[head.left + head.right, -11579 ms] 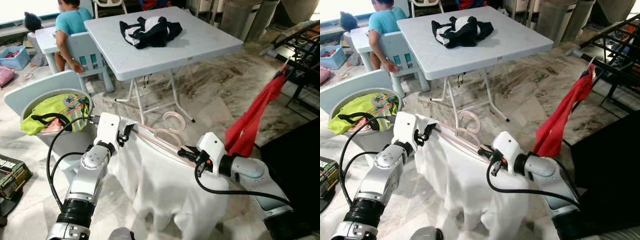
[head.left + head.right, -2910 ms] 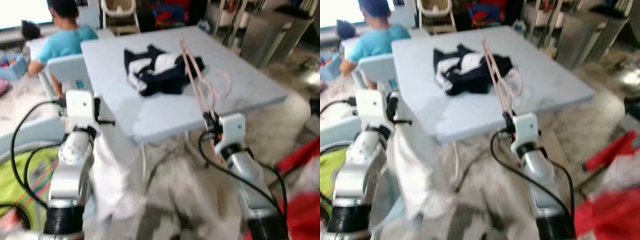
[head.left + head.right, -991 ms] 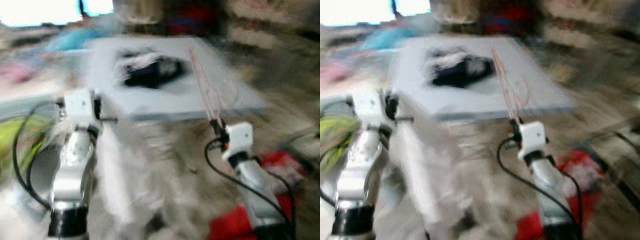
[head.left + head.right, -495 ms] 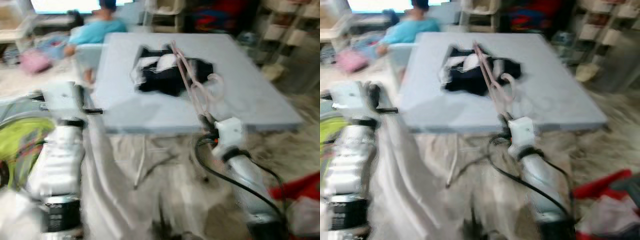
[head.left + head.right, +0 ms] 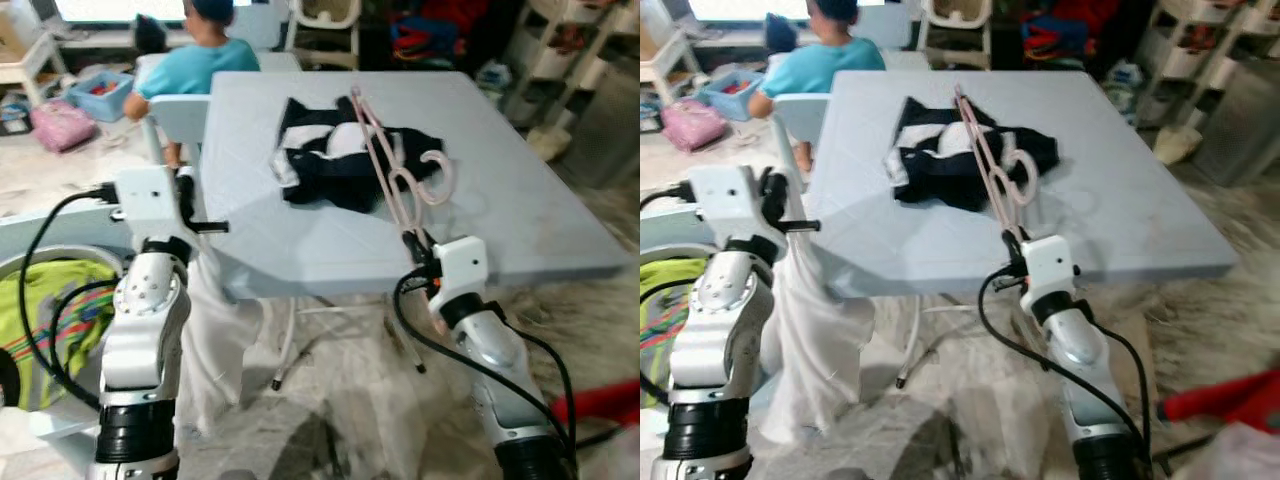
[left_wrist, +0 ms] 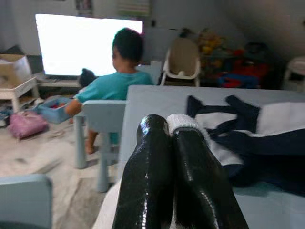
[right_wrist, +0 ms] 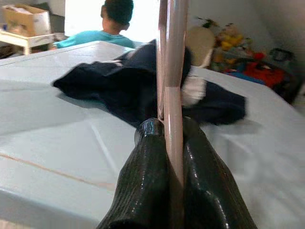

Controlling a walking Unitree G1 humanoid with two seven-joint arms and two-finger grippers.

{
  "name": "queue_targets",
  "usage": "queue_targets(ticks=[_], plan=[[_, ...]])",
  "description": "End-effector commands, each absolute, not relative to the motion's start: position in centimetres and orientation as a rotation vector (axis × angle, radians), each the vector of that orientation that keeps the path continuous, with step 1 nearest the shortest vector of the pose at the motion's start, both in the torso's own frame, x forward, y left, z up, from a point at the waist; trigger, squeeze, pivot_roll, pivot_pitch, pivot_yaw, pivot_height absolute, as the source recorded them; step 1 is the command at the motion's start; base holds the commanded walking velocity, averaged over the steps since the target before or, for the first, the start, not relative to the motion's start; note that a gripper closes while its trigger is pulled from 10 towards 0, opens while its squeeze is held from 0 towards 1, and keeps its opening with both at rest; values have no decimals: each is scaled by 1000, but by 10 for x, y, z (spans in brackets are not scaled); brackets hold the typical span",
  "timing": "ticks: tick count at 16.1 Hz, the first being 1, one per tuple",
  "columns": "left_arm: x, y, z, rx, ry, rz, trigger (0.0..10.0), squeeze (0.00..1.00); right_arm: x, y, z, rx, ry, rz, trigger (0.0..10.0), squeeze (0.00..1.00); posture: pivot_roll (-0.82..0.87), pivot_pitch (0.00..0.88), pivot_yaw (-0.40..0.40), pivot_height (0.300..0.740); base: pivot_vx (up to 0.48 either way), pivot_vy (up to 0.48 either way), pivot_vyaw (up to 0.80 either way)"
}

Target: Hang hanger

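My right gripper is shut on the lower end of a pink plastic hanger. The hanger stands tilted up over the near edge of the light blue table, and its rod runs between the fingers. Its hook curls above the tabletop. My left gripper is raised beside the table's left corner. It is shut on a white garment that hangs down toward the floor, with a fold of it between the fingers.
A black and white garment lies on the table. A person in a teal shirt sits on a small chair behind the table. A basket of green laundry stands at my left. Red cloth lies low right.
The hanger has come out of the white garment: the right gripper now holds it alone and the left holds the garment. The camera has swung toward the table and the blur has cleared.
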State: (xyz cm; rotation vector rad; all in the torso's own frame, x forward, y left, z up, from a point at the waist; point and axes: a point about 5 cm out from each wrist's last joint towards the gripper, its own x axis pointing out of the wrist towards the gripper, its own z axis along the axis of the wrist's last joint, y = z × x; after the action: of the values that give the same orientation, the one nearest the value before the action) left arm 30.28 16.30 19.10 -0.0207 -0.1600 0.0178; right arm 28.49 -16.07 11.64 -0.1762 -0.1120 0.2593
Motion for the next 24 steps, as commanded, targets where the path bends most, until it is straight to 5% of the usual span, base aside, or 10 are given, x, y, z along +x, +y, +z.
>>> queue_targets(ticks=[1, 24], plan=[[307, 156, 216, -25, -258, -21, 10000, 0, 286, -164, 121, -187, -131, 244, 10000, 0, 34, 0, -26, 740, 0, 0, 0], [328, 166, 278, -5, -424, -30, 10000, 0, 286, -160, 116, -194, -128, 245, 10000, 0, 38, 0, -23, 740, 366, 0, 0]])
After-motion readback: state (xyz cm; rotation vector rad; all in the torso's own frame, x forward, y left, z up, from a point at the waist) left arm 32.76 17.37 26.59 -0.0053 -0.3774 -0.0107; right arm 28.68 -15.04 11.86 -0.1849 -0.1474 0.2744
